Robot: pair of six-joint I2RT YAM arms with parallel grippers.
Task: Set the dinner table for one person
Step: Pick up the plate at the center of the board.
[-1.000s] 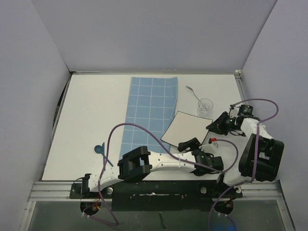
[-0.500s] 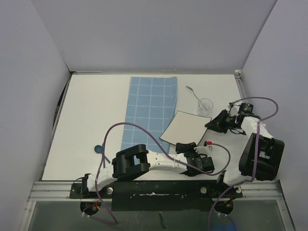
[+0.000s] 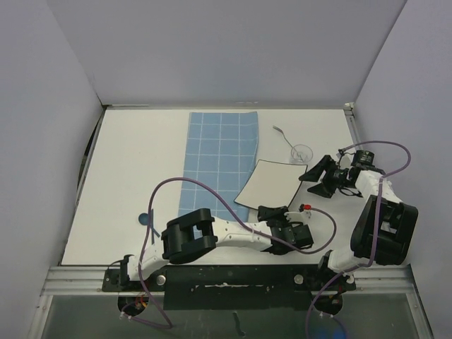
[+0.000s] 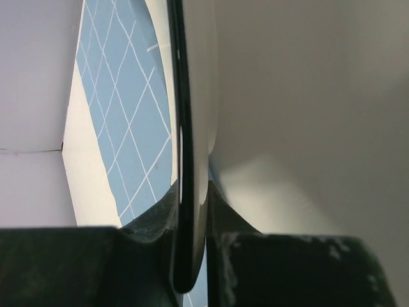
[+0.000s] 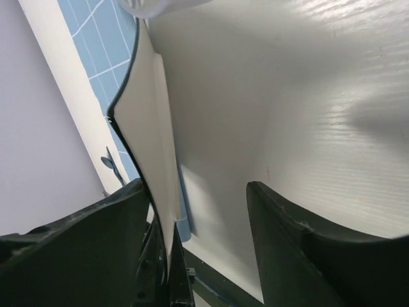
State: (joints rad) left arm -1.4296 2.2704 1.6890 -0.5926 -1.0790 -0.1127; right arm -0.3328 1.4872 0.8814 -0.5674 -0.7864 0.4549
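**Trainee:** What did the views show at this instant?

**Operator:**
- **Left wrist view:** I had the left gripper point(image 4: 190, 199) closed tight on the dark rim of the square plate point(image 4: 199, 96), pinched at its near corner.
- **Right wrist view:** the right gripper point(image 5: 195, 188) stood wide open and held nothing. The plate's edge ran close along its left finger, and I could not tell whether they touched. The other finger was well apart, over bare tabletop.
- **Overhead view:** the dinner table point(image 3: 134, 169) spread white beneath everything, walled on three sides, with both arms based at its near rail. The plate overlapped the right edge of the blue gridded mat point(image 3: 220, 152). The glass point(image 3: 302, 152) stood just beside the plate's far corner, with a metal utensil point(image 3: 281, 133) standing in it.

**Trainee:** What could have gone wrong from there?

**Operator:** I judged three hazards.
1. It was a single pinch on a thin rim at one corner, so the plate could pivot or slip out if I swung it quickly.
2. The open right finger sat so near the rim that moving the plate first could snag it.
3. A drift toward the far right could tip the glass, and a dragged plate could rumple the mat.

Whether the plate was clear of the table I could not tell
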